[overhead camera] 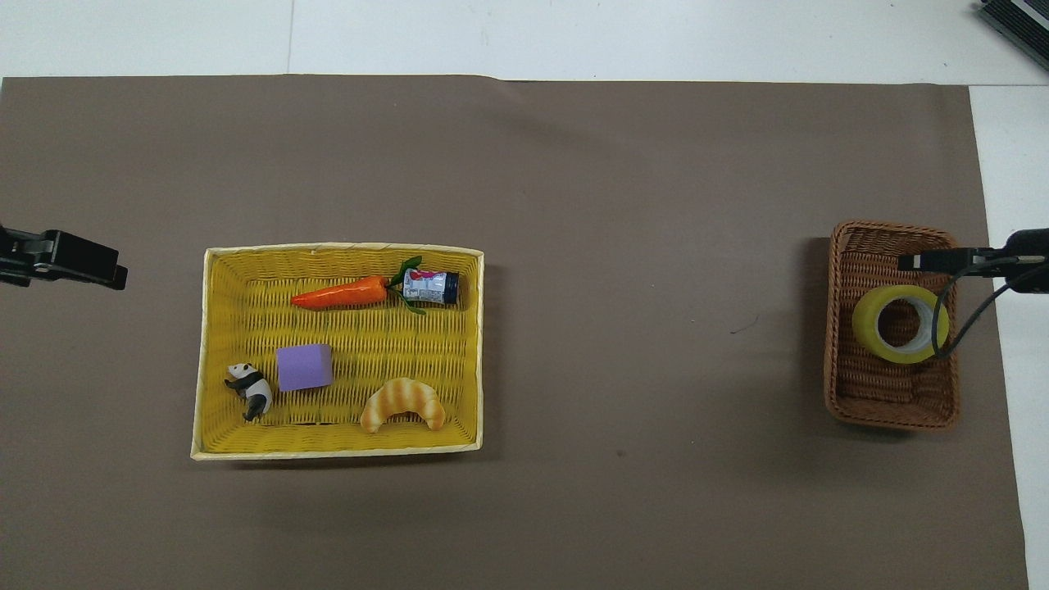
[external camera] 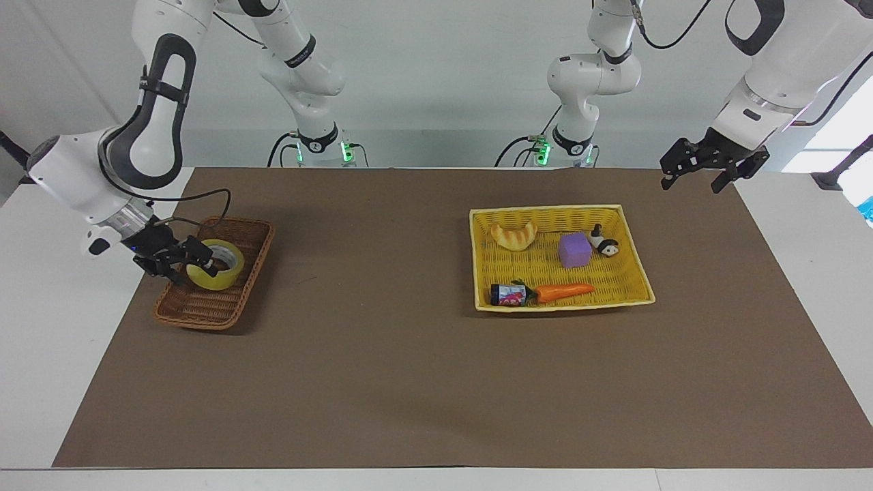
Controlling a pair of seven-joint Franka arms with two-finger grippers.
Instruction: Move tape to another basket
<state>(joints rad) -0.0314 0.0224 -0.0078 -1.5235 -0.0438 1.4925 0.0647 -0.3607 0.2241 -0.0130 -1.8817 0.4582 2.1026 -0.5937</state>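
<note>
In the facing view, we see the tape (external camera: 215, 264) lying flat inside the brown wicker basket (external camera: 204, 310), in the part of the basket nearer to the robots, with its hole looking up. The right tool (external camera: 179, 262) is just beside the roll, over the basket rim toward the right arm's end of the bench (external camera: 423, 382), and its fingers stand apart with nothing between them. The fingertips are well above the roll. We judge that the placing is done and the step in hand is the retreat. To do it well, we lift the tool straight up first, with the fingers wide, so that no finger drags the roll or catches the woven rim and pulls the light basket along. The black cable (external camera: 198, 204) that hangs from the wrist arcs over the basket, so we also watch that it does not hook the rim. The left tool (external camera: 702, 167) waits open in the air over the bench corner at the left arm's end, holding nothing, and it needs no move.

In the overhead view, the tape (overhead camera: 900, 324) sits about in the middle of the basket (overhead camera: 889, 406), fully inside the walls. The right tool (overhead camera: 930, 260) shows as a dark bar over the basket's farther part, beside the roll and not over its hole. The yellow tray basket (overhead camera: 340, 250) with the carrot (overhead camera: 340, 293), croissant (overhead camera: 403, 403), purple block (overhead camera: 304, 367) and panda figure (overhead camera: 248, 388) lies well apart, so the retreat path does not concern it. The left tool (overhead camera: 82, 260) is at the edge of this view.
</note>
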